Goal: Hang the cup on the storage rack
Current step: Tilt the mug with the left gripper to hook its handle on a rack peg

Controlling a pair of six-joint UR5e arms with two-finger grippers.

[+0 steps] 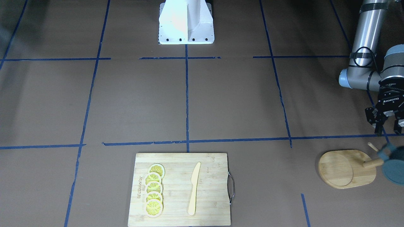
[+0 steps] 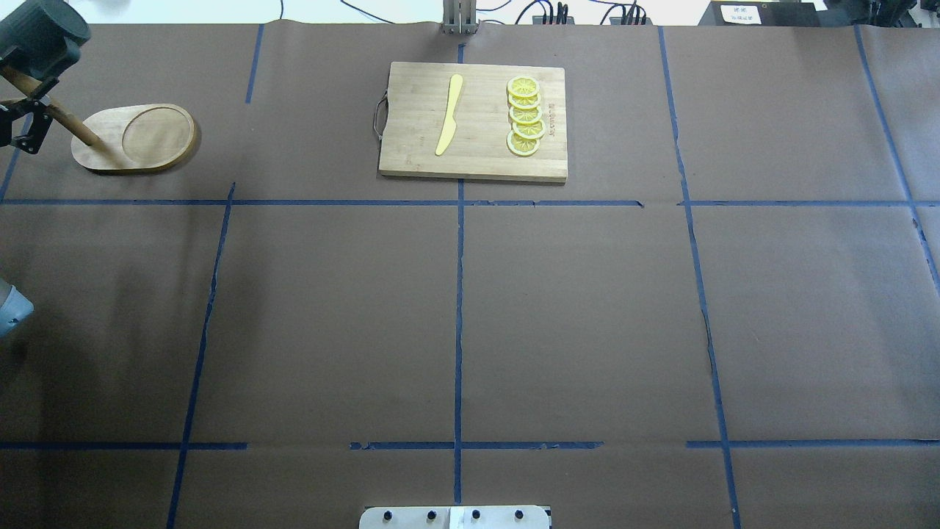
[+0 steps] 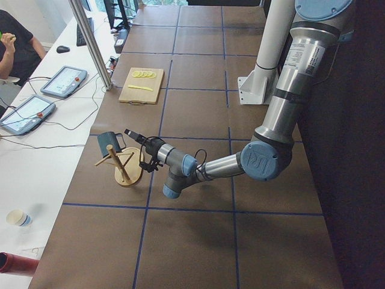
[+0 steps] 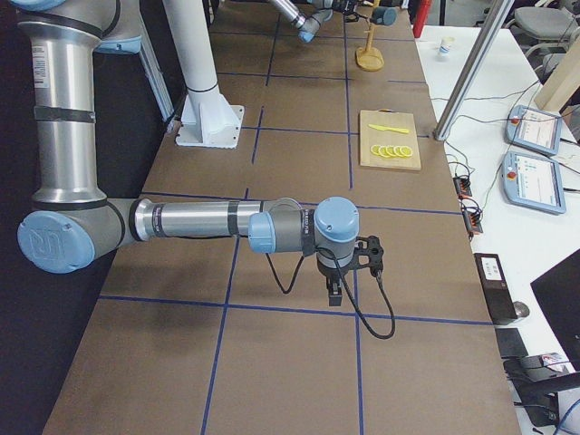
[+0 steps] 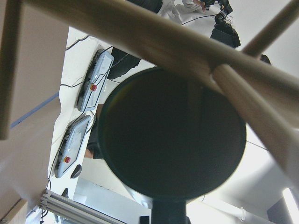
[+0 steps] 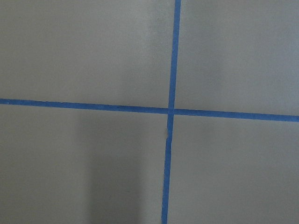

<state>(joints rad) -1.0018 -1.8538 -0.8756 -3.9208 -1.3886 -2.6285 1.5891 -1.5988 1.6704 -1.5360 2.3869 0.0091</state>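
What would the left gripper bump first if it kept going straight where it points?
The left gripper would likely hit the dark teal-grey cup hanging on the light bamboo storage rack, or its pegs; depth unclear.

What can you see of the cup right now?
The cup is dark teal-grey with a loop handle. It hangs at the top of the bamboo rack, seemingly by that handle on a peg, tipped sideways. Its round base faces the left wrist camera. The left gripper is open and apart from it.
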